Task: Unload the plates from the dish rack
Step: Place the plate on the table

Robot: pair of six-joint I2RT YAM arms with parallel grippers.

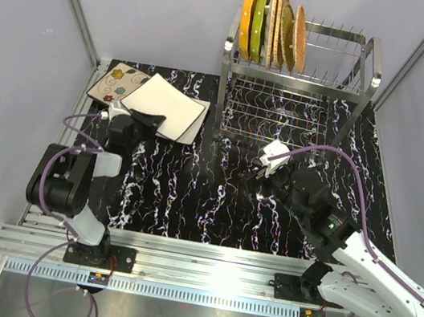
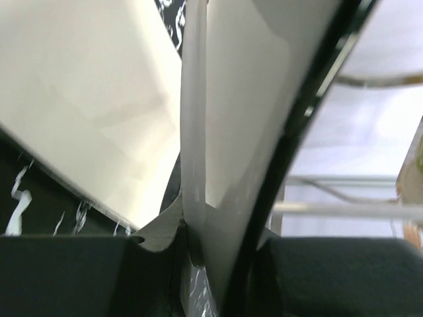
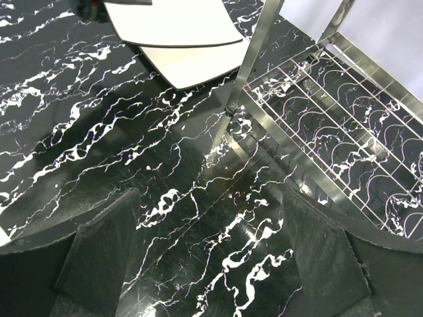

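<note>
Plates (image 1: 271, 26) stand on edge in a tight row at the 11 o'clock end of the dish rack's (image 1: 346, 87) upper tier, orange, green and woven wicker among them. The rack sits at 1 o'clock on the table (image 1: 174, 193). Three more lie unloaded at 10 o'clock: a floral square plate (image 1: 117, 83), a second white plate (image 1: 190, 134) and, lying over that one and apparently canted, a square white plate (image 1: 165, 100).

The left gripper (image 1: 150, 121) is clamped on this top plate's near rim, which the wrist view shows wedged between its pads. The right gripper (image 1: 263, 167) hangs with jaws spread wide and empty, high over the table at 5 o'clock of the rack's front-left post (image 1: 221, 103).

The hold is on one edge only. Letting go while the plate is canted could, I judge, send it sliding toward 3 o'clock off the one beneath, or knock rim on rim. In the rack the plates crowd so close that drawing one out may drag or tip its neighbour. The right arm, rising to the upper tier, could catch that post or the top rail.

Open room runs from the table's centre down to 6 o'clock. The unloaded pile is hemmed by the left wall (image 1: 11, 92) at 9 o'clock. The prongs on the rack's 3 o'clock half hold no plates.
</note>
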